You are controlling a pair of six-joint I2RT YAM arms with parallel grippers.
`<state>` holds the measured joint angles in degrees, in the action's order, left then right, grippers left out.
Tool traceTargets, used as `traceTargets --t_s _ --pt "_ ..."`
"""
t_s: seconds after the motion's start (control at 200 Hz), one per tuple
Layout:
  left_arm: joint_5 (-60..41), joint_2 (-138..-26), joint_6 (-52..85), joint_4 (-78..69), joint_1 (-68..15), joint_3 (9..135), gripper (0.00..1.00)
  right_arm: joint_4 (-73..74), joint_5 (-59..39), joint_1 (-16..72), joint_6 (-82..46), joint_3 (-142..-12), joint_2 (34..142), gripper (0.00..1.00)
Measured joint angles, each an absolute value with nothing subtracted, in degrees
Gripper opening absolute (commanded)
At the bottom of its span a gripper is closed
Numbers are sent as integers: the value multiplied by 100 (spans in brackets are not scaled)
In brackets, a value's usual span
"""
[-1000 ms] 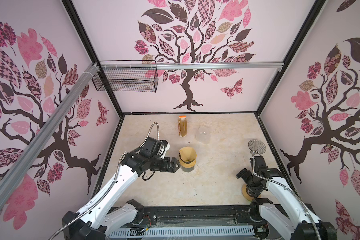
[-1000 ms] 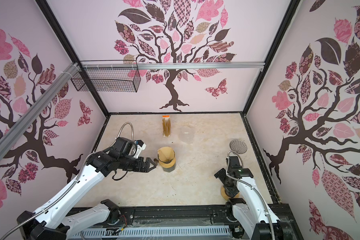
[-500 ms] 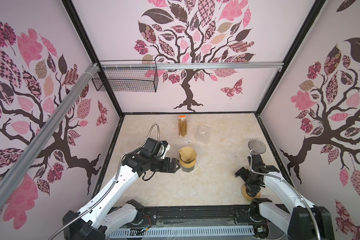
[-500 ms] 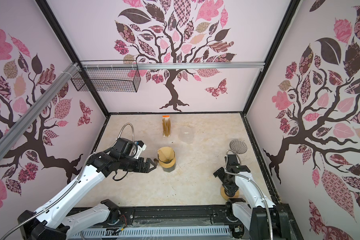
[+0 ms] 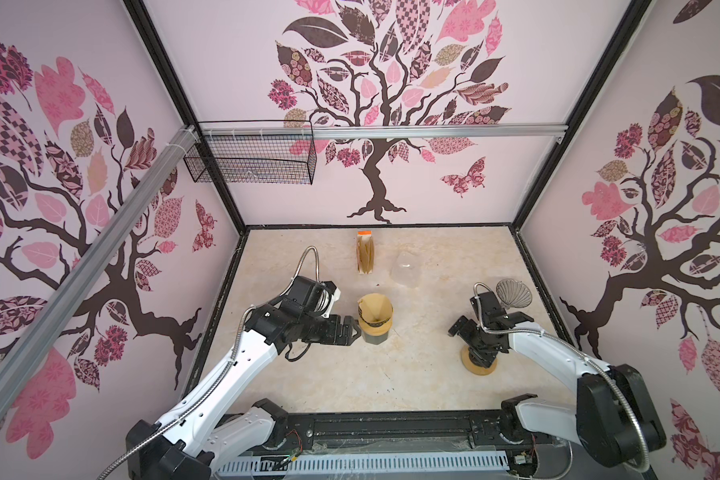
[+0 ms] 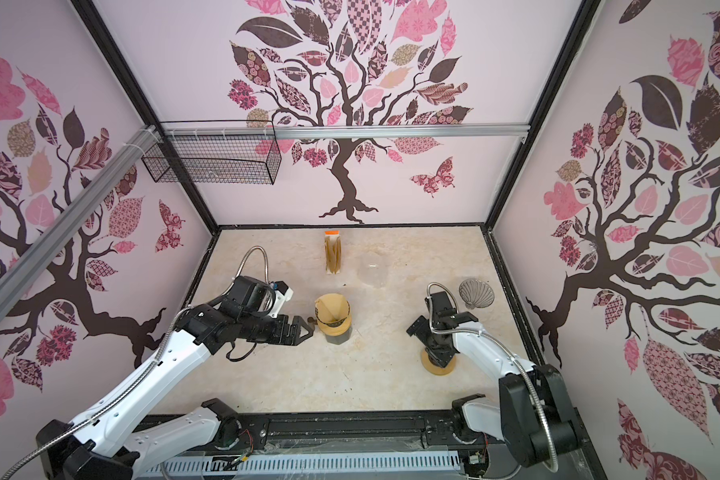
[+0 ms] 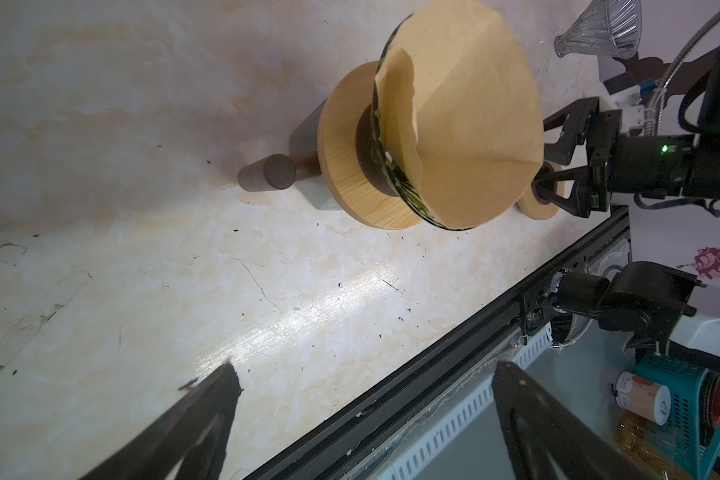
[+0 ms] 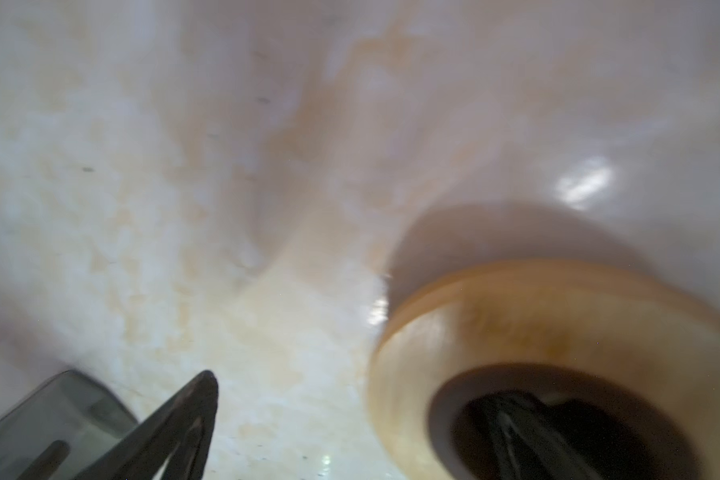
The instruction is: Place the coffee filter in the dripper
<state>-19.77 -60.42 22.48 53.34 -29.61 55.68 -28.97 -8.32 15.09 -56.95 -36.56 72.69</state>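
- Right arm has refolded, elbow raised, since a second ago; left arm unmoved.
- One coffee filter [image 7: 466,116] sits opened inside the one dripper [image 7: 341,174], mid-counter [image 5: 350,374].
- Left gripper [image 5: 353,329], jaws spread and empty, lies level just beside the dripper.
- Right gripper [image 8: 358,386], jaws spread, points down over one wooden ring [image 5: 481,370].
- One filter stack [image 5: 366,257] stands behind.

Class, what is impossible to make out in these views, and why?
- Dripper inside: covered by the coffee filter in the left wrist view.
- Wooden ring: blurred in the right wrist view; partly under the right arm in both top views.
- Clear item at the back: too faint in a top view to identify.
- Left fingers: cut off by the frame edge, left wrist view.
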Motion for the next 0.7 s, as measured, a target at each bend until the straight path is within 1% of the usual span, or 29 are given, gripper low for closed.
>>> traceTargets --t_s 0.205,0.505,0.61,0.7 --pt "-1977 -6042 2248 5323 -2961 5537 98 -2296 -917 1802 -5699 -4156 7642 100" --pt "-1977 -5996 2248 5323 -2961 5537 98 -2687 -718 1804 -5522 -4388 7583 100" --pt "-1988 -5970 2248 5323 -2961 5537 98 -2945 -827 1577 -5317 -4366 7238 100" --pt "-2084 -5889 2259 5323 -2961 5537 98 -2941 -1068 989 -5033 -4128 6661 100"
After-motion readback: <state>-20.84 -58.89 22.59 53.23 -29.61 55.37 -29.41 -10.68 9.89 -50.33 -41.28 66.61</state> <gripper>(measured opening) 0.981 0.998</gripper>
